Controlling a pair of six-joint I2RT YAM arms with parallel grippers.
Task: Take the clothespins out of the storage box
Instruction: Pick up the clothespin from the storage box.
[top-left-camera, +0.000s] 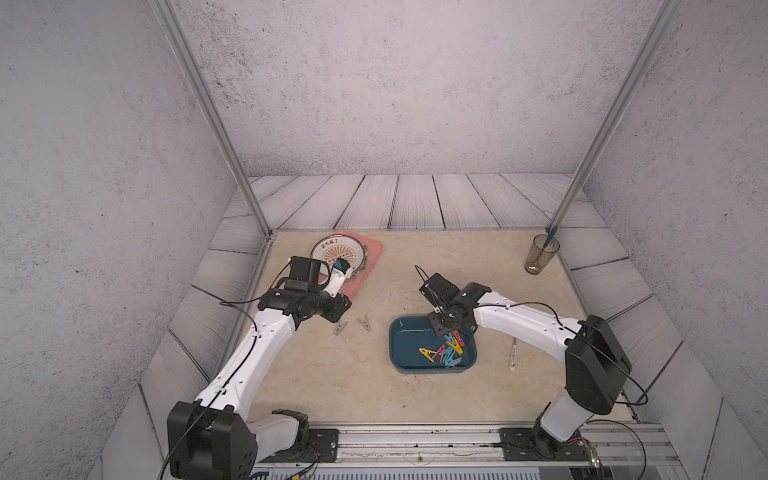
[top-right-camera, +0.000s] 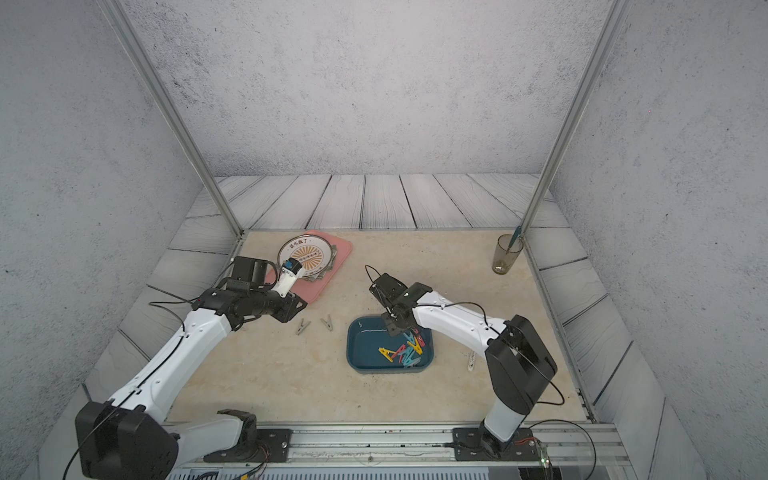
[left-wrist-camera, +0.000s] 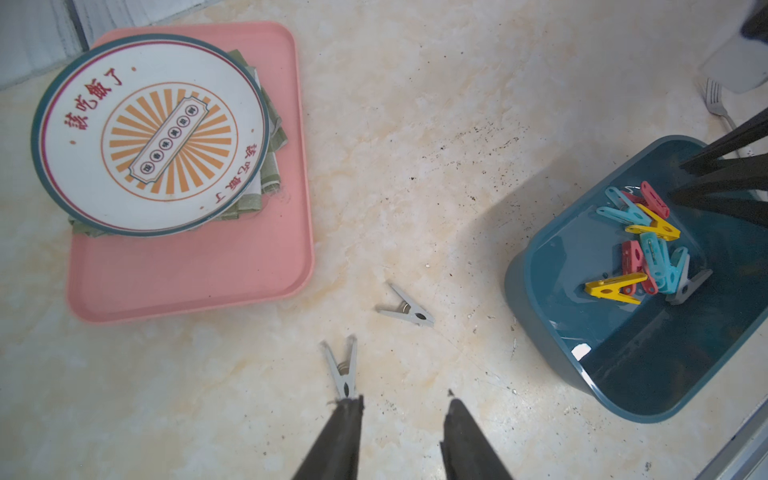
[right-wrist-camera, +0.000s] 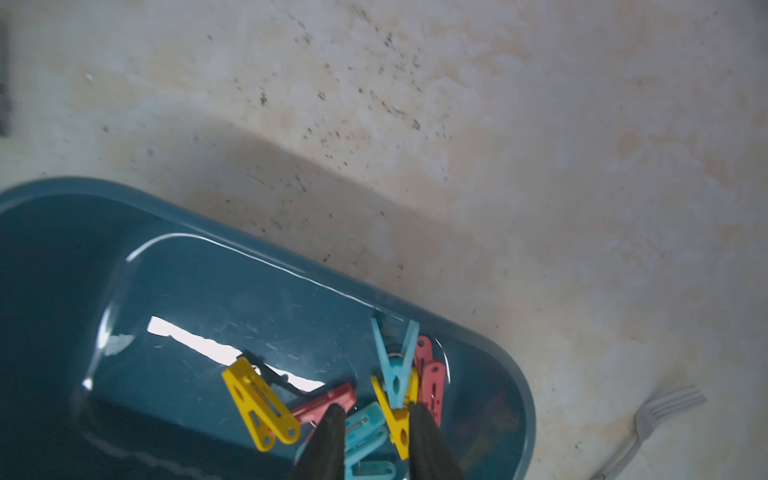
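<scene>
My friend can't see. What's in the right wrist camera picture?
The right gripper hangs open over yellow, red and blue clothespins in the dark teal storage box. A fork lies on the beige table beside it.

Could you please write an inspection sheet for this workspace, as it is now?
Surface: beige marbled tabletop, dark specks.
Job's things: storage box holds coloured clothespins; two grey clothespins lie outside it.
Clutter: pink tray with plate on folded cloth; fork; glass.
Grippers: left gripper open, empty; right gripper above the storage box, open, empty.
Cables: black cables looped along both arms.
Surroundings: grey walls, metal posts.
</scene>
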